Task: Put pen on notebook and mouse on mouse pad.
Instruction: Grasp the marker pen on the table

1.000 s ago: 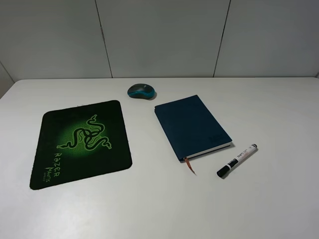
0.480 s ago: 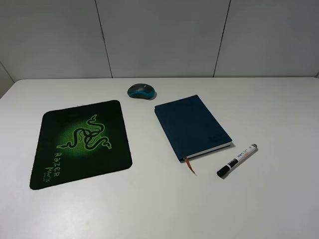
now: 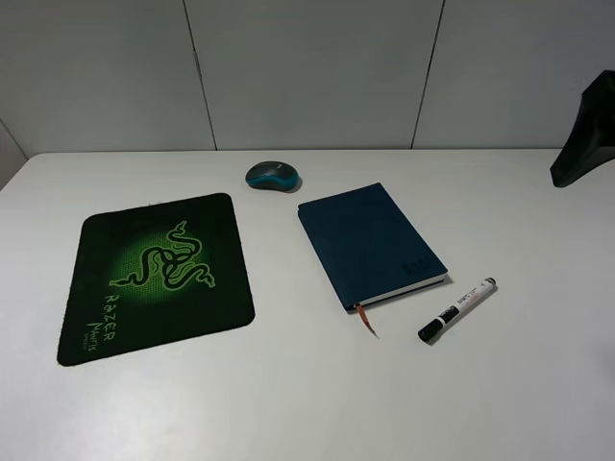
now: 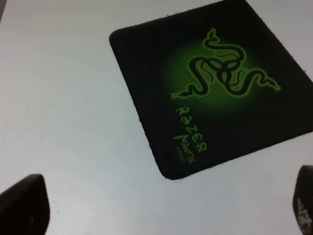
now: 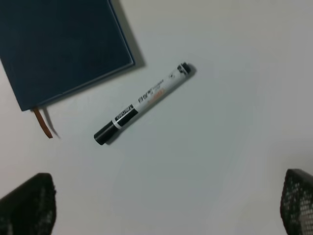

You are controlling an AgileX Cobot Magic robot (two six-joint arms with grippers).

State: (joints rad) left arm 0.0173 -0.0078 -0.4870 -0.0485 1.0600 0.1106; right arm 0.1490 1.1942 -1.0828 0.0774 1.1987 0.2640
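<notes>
Your pen [image 3: 457, 309] lies flat on the table [image 3: 317, 403], just beside the near corner of the notebook [image 3: 370, 242], not touching it, with bare table around it. The mouse pad [image 3: 159, 274] lies well apart on the notebook's other side. The mouse [image 3: 273, 176] sits on the table behind the notebook. The wrist views show the fingers. The right gripper [image 5: 162, 203] is wide open near the pen, and the left gripper [image 4: 164, 203] is wide open near the mouse pad.

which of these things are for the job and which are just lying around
For the job: pen, notebook, mouse, mouse pad.
Not part of it: table, wall.
</notes>
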